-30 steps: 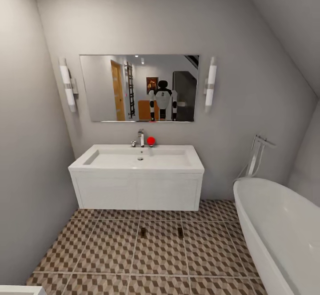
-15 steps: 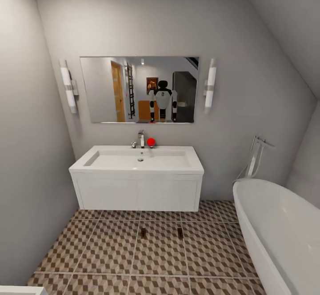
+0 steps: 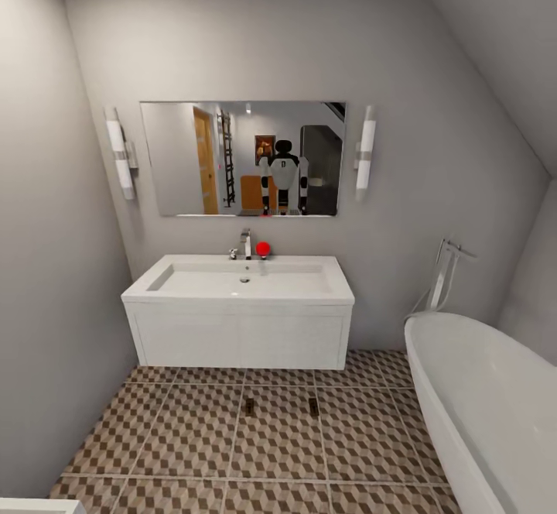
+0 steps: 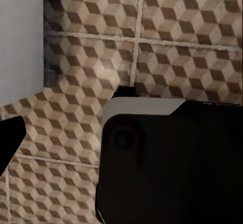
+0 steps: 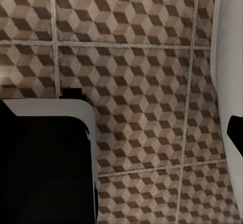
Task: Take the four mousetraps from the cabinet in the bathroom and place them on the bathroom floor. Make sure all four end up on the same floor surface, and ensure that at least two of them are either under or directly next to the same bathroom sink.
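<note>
Two mousetraps lie on the cube-patterned bathroom floor [image 3: 193, 436] just in front of the sink [image 3: 240, 280]: one [image 3: 248, 405] to the left, the other [image 3: 313, 405] to the right, about one tile apart. The sink is a white basin with a chrome tap [image 3: 246, 242] on a white vanity. The mirror [image 3: 243, 158] reflects me and the orange-brown cabinet [image 3: 254, 191] behind me. My left gripper's fingertip [image 4: 9, 142] sits at the frame edge over tiles, with nothing held. My right gripper's fingertip [image 5: 236, 133] sits at the frame edge over the white bathtub, with nothing held. Both look open.
A white bathtub [image 3: 487, 406] fills the right side, with a chrome floor tap [image 3: 447, 270] behind it. A white corner of the toilet [image 3: 35, 506] shows at the near left. A red ball [image 3: 263, 248] sits by the sink tap. Grey walls close both sides.
The whole head view has slid slightly, so the camera moved a little. The mousetraps and the sink have stayed in place.
</note>
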You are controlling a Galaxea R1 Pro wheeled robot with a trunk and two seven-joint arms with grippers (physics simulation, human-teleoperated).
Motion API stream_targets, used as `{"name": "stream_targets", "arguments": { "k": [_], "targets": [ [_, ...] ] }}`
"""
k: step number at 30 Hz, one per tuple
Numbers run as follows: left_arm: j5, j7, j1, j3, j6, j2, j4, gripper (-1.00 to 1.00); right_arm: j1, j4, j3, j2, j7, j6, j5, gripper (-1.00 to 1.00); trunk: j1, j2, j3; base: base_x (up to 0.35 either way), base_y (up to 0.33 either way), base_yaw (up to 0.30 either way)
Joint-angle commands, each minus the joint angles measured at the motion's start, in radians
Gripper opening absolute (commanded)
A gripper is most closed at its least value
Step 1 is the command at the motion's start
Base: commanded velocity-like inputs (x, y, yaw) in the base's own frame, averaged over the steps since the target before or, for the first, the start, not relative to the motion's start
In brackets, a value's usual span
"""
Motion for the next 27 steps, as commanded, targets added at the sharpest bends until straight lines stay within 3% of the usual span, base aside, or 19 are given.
{"name": "stream_targets", "arguments": {
  "k": [1,7,8,15,22,27],
  "targets": [
    [0.008,-0.011,0.003,-0.009,0.022,-0.001,-0.001,1.00,0.002,0.002,-0.002,0.000,-0.003,0.000,0.007,1.00,-0.004,0.006,0.001,0.000,0.000,0.000],
    [0.007,-0.101,0.016,-0.010,0.169,-0.003,-0.001,1.00,0.011,0.002,-0.003,0.002,0.004,0.000,0.005,1.00,-0.027,0.048,0.020,0.000,0.000,0.000],
    [0.006,-0.122,0.018,-0.011,0.229,-0.003,-0.002,1.00,0.012,0.002,-0.003,0.003,0.005,0.000,0.005,1.00,-0.030,0.055,0.023,0.000,0.000,0.000],
    [0.004,-0.153,0.020,-0.009,0.409,0.002,-0.006,1.00,0.014,0.002,-0.004,0.007,0.007,-0.001,0.003,1.00,-0.038,0.069,0.030,0.000,0.000,0.000],
    [0.007,-0.160,0.020,-0.007,0.494,0.005,-0.008,1.00,0.014,0.003,-0.005,0.007,0.008,-0.002,-0.004,1.00,-0.038,0.069,0.030,0.000,0.000,0.000],
    [0.009,-0.160,0.021,-0.006,0.506,0.006,-0.009,1.00,0.014,0.003,-0.005,0.007,0.008,-0.002,-0.005,1.00,-0.038,0.069,0.030,0.000,0.000,0.000]
  ]
}}
